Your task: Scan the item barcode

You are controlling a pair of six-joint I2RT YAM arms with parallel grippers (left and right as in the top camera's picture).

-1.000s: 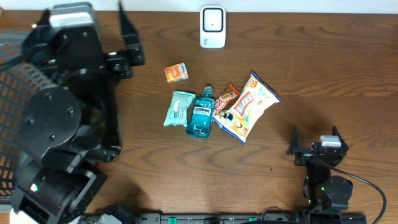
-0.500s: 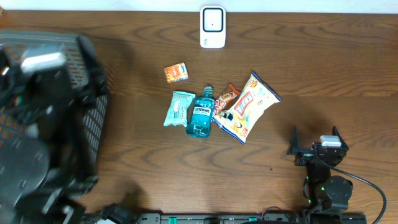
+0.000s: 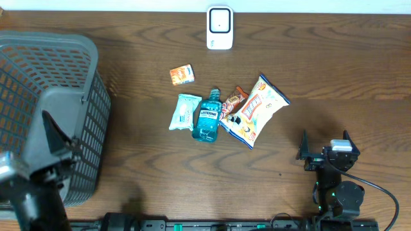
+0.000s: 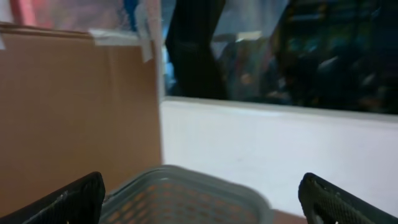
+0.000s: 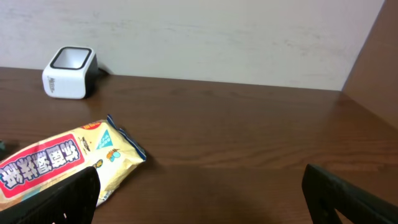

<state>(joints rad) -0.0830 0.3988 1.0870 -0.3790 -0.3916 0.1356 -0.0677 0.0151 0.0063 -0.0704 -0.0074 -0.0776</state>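
Note:
Several items lie in the middle of the table: a small orange box (image 3: 182,74), a teal pack (image 3: 185,111), a blue mouthwash bottle (image 3: 207,119), a brown snack bar (image 3: 233,101) and a yellow chip bag (image 3: 257,110). The white barcode scanner (image 3: 219,27) stands at the far edge. My left gripper (image 3: 63,142) is open and empty at the front left, over the grey basket (image 3: 38,51). At the front right, my right gripper (image 3: 325,142) is open and empty, well short of the items. In the right wrist view the chip bag (image 5: 56,162) lies ahead on the left and the scanner (image 5: 68,73) stands far off.
The left wrist view shows the basket rim (image 4: 186,177) between the open fingers of the left gripper (image 4: 202,205), with a cardboard box (image 4: 74,112) and a white wall beyond. The right gripper (image 5: 202,199) faces bare wooden table.
The left arm has swung down from over the basket's far side to the front left corner, uncovering the basket. The right arm and the items have not moved.

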